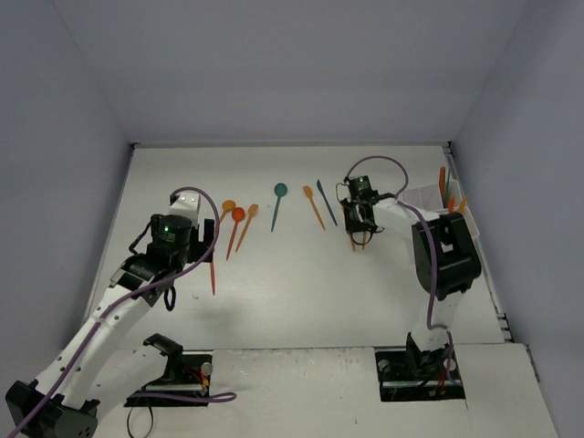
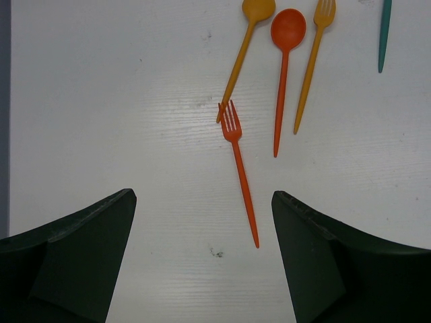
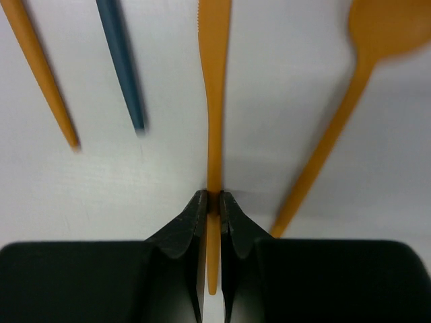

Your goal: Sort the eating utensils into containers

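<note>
My right gripper [image 3: 212, 198] is shut on the handle of an orange knife [image 3: 215, 101] that lies flat on the white table, pointing away. In the top view this gripper [image 1: 359, 228] is just left of the white containers [image 1: 429, 196], which hold a few upright orange utensils [image 1: 443, 178]. My left gripper [image 2: 203, 196] is open above the table, with the handle tip of a red-orange fork [image 2: 239, 168] just ahead between its fingers and untouched. More eating utensils lie beyond: a yellow spoon [image 2: 246, 47], a red spoon [image 2: 284, 67] and an orange fork [image 2: 311, 60].
A dark blue handle [image 3: 121, 60] and an orange handle [image 3: 42, 74] lie left of the held knife, and an orange spoon [image 3: 350, 101] lies to its right. A teal spoon [image 1: 277, 203] lies mid-table. Grey walls enclose the table on three sides.
</note>
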Available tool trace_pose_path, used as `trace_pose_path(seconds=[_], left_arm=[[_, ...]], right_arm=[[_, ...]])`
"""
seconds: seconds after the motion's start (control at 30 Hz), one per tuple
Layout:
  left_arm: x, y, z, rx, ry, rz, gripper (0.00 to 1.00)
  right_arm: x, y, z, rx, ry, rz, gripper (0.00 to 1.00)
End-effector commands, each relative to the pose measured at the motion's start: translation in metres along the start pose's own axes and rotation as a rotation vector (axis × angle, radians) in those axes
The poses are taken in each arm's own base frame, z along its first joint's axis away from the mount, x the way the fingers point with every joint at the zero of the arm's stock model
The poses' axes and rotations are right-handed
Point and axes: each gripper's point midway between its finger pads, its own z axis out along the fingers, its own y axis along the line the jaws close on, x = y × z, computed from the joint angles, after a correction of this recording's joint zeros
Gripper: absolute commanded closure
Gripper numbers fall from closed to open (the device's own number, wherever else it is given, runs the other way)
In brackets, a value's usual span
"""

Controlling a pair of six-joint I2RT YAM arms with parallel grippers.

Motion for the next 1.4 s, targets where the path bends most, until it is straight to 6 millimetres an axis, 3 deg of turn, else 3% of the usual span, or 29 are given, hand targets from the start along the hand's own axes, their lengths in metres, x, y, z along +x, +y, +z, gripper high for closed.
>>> trace_pose_path(seconds=[0.0,0.07,0.2,0.27,0.37,0.7,1.27,1.37], left_arm=[[-0.018,-0.002,-0.001,0.013,-0.057,-0.025,0.20],[-0.018,-0.003,0.000,0.015,-0.056,-0.026,0.20],[-0.018,-0.004,0.001,0.021,-0.052,-0.025,0.20],[-0.017,-0.005,0.001,0.024,-0.048,-0.023,0.20],[-0.018,-0.006,0.002,0.029,-0.048,-0.024,0.20],[-0.018,-0.005,-0.001,0.027,-0.055,-0.023,0.20],[-0.017,-0.005,0.000,0.024,-0.053,-0.020,0.20],[-0.017,-0.005,0.000,0.025,-0.052,-0.019,0.20]], right_arm=[[0.103,-0.011,-0.041,0.083,0.260,0.053,0.99],[0.124,-0.010,-0.054,0.090,0.293,0.066,0.93],[0.139,-0.004,-0.071,0.087,0.285,0.105,0.79],[0.139,-0.004,-0.071,0.088,0.288,0.108,0.71],[0.128,-0.006,-0.064,0.116,0.278,0.095,0.68],[0.080,0.008,-0.039,0.104,0.240,0.058,0.68],[0.065,0.001,-0.005,0.152,0.271,0.027,0.79],[0.064,-0.001,-0.002,0.155,0.278,0.019,0.87]])
